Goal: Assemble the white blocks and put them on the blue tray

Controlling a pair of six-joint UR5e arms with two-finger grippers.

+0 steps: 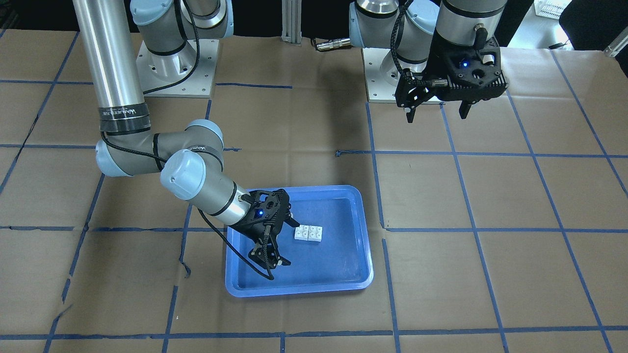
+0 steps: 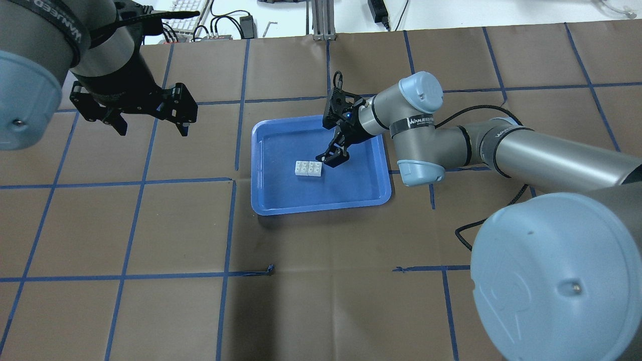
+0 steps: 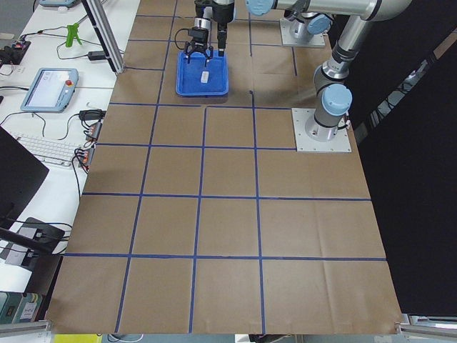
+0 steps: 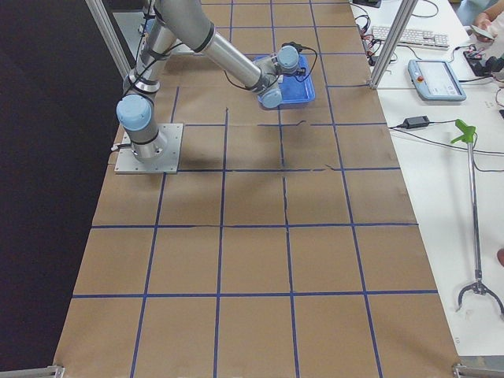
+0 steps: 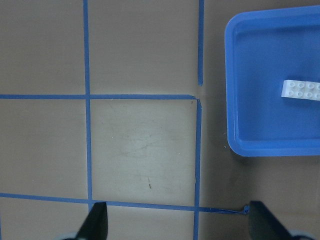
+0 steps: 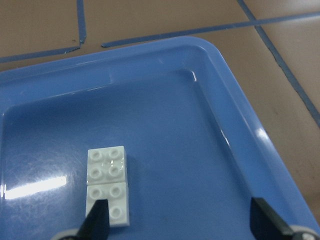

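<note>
The two white blocks lie joined side by side on the floor of the blue tray. They also show in the overhead view and in both wrist views. My right gripper is open and empty, tilted over the tray just beside the blocks, not touching them; one fingertip is beside the near block. My left gripper is open and empty, hovering above bare table well away from the tray.
Brown paper with a blue tape grid covers the table. The two arm base plates stand at the robot's side. A keyboard and cables lie past the far edge.
</note>
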